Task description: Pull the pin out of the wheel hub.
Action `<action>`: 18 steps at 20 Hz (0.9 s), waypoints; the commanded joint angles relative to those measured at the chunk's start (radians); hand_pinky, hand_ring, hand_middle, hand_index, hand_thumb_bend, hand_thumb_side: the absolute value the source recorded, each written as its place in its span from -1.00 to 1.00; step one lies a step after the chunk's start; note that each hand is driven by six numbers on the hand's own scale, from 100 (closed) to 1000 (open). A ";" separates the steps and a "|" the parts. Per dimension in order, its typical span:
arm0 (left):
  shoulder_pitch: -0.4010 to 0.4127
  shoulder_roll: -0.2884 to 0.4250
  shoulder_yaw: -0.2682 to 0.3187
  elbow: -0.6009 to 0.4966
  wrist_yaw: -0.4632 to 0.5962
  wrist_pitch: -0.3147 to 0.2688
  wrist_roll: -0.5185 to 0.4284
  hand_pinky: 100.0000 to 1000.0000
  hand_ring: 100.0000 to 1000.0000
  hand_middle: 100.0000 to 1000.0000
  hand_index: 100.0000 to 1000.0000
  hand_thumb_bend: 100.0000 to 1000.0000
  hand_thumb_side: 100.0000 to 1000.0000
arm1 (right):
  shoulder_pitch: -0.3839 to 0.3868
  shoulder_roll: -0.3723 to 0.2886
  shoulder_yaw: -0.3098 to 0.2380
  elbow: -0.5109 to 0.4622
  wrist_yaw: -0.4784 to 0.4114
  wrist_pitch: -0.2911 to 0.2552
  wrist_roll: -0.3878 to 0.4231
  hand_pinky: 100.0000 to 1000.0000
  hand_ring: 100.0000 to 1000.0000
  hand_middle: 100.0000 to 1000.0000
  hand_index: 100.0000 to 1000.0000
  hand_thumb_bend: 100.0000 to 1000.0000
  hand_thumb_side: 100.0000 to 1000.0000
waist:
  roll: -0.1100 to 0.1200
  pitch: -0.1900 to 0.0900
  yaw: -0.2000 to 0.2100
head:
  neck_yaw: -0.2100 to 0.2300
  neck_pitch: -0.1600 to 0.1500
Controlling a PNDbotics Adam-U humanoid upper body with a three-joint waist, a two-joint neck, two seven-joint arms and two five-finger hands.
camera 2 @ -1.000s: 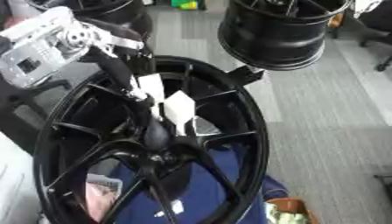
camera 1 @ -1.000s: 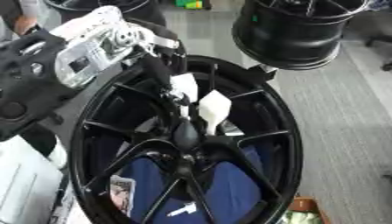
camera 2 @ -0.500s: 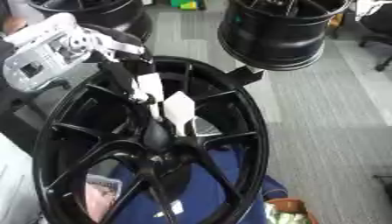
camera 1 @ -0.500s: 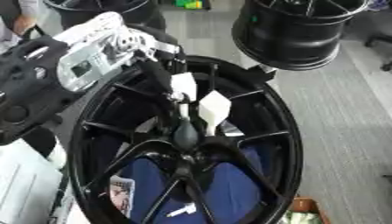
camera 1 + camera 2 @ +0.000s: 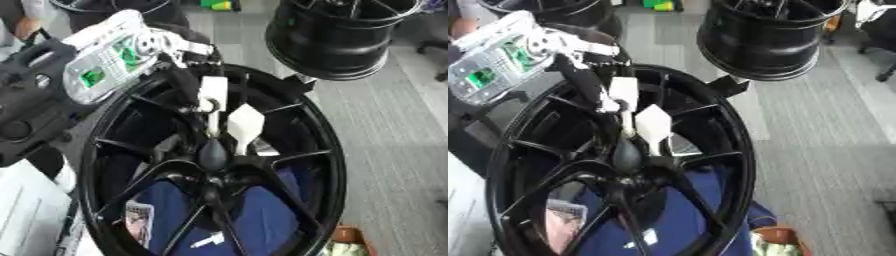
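Note:
A large black spoked wheel (image 5: 324, 150) fills the middle of both views, its hub (image 5: 208, 186) low in the centre. From the left comes my left arm with its white and silver housing (image 5: 109, 60). My left hand (image 5: 213, 95) hangs over the spokes, its white-padded fingers pinched on the pin (image 5: 213, 150). The pin is a thin pale shaft over a separate black bulb-shaped body and stands upright just above the hub. Whether its lower end still sits in the hub is hidden. My right hand shows in neither view.
A second black wheel (image 5: 337, 37) stands at the upper right, close to the big wheel's rim. Blue cloth (image 5: 262, 210) lies under the spokes. A white object (image 5: 26, 210) is at the lower left. Grey floor (image 5: 394, 150) runs along the right.

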 commanded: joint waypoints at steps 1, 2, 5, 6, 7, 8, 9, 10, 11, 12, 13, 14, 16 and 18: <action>-0.014 0.045 0.040 -0.031 -0.016 0.020 -0.035 0.06 -0.01 -0.27 -0.04 -0.96 -1.00 | -0.008 -0.018 -0.018 -0.006 -0.006 0.000 -0.007 0.76 0.66 0.57 0.72 -1.00 -0.68 | -0.004 -0.017 0.002 | -0.001 -0.011; -0.011 0.061 0.057 -0.045 -0.019 0.003 -0.026 0.05 -0.02 -0.28 -0.06 -0.98 -1.00 | -0.008 -0.019 -0.019 -0.006 -0.006 -0.001 -0.008 0.76 0.66 0.57 0.72 -1.00 -0.68 | -0.004 -0.018 0.003 | -0.002 -0.011; 0.008 0.120 0.133 -0.094 -0.027 -0.051 0.008 0.03 -0.03 -0.28 -0.07 -1.00 -1.00 | -0.008 -0.022 -0.023 -0.006 -0.006 -0.004 -0.011 0.76 0.66 0.57 0.72 -1.00 -0.67 | -0.004 -0.019 0.006 | -0.007 -0.014; 0.018 0.143 0.166 -0.111 -0.028 -0.071 0.018 0.04 -0.03 -0.28 -0.07 -1.00 -1.00 | -0.008 -0.023 -0.025 -0.006 -0.005 -0.005 -0.012 0.76 0.66 0.57 0.72 -1.00 -0.67 | -0.004 -0.019 0.007 | -0.010 -0.016; 0.034 0.173 0.206 -0.128 -0.030 -0.093 0.029 0.04 -0.03 -0.28 -0.07 -1.00 -1.00 | -0.007 -0.026 -0.026 -0.006 -0.005 -0.006 -0.013 0.76 0.66 0.57 0.72 -1.00 -0.67 | -0.003 -0.019 0.008 | -0.014 -0.017; 0.054 0.205 0.247 -0.145 -0.034 -0.113 0.040 0.05 -0.01 -0.28 -0.06 -1.00 -1.00 | -0.006 -0.028 -0.028 -0.006 -0.004 -0.008 -0.014 0.76 0.66 0.57 0.72 -1.00 -0.68 | -0.003 -0.018 0.010 | -0.018 -0.016; 0.080 0.240 0.292 -0.160 -0.039 -0.132 0.053 0.04 0.00 -0.28 -0.05 -1.00 -1.00 | -0.004 -0.032 -0.031 -0.006 -0.003 -0.010 -0.015 0.76 0.66 0.57 0.72 -1.00 -0.69 | -0.002 -0.018 0.011 | -0.023 -0.015; 0.110 0.277 0.338 -0.173 -0.043 -0.147 0.069 0.04 -0.01 -0.28 -0.04 -1.00 -1.00 | -0.002 -0.035 -0.035 -0.006 -0.002 -0.013 -0.017 0.76 0.66 0.57 0.72 -1.00 -0.70 | -0.001 -0.017 0.012 | -0.026 -0.014; 0.152 0.318 0.393 -0.182 -0.045 -0.158 0.087 0.05 0.00 -0.27 -0.04 -1.00 -1.00 | 0.000 -0.038 -0.040 -0.006 -0.001 -0.015 -0.020 0.76 0.66 0.57 0.72 -1.00 -0.70 | 0.000 -0.015 0.015 | -0.029 -0.013; 0.192 0.353 0.440 -0.191 -0.044 -0.168 0.100 0.05 -0.01 -0.28 -0.04 -1.00 -1.00 | 0.001 -0.040 -0.043 -0.006 -0.001 -0.016 -0.023 0.76 0.66 0.57 0.72 -1.00 -0.71 | 0.001 -0.014 0.015 | -0.031 -0.011; 0.235 0.385 0.490 -0.198 -0.043 -0.174 0.115 0.05 -0.01 -0.26 -0.04 -1.00 -1.00 | 0.004 -0.042 -0.048 -0.006 0.000 -0.016 -0.026 0.76 0.66 0.57 0.72 -1.00 -0.70 | 0.000 -0.014 0.016 | -0.034 -0.005; 0.278 0.412 0.537 -0.206 -0.041 -0.179 0.131 0.04 -0.01 -0.24 -0.04 -1.00 -1.00 | 0.006 -0.043 -0.052 -0.006 -0.001 -0.014 -0.028 0.76 0.66 0.57 0.72 -1.00 -0.70 | -0.001 -0.014 0.017 | -0.035 0.002; 0.347 0.447 0.610 -0.227 -0.030 -0.185 0.162 0.03 -0.02 -0.22 -0.04 -1.00 -0.99 | 0.008 -0.043 -0.056 -0.006 -0.003 -0.012 -0.031 0.76 0.66 0.57 0.72 -1.00 -0.71 | -0.003 -0.015 0.019 | -0.031 0.016; 0.401 0.469 0.668 -0.248 -0.017 -0.189 0.191 0.02 -0.03 -0.22 -0.04 -1.00 -0.98 | 0.013 -0.045 -0.058 -0.006 -0.004 -0.011 -0.032 0.76 0.66 0.57 0.72 -1.00 -0.72 | -0.006 -0.016 0.022 | -0.031 0.018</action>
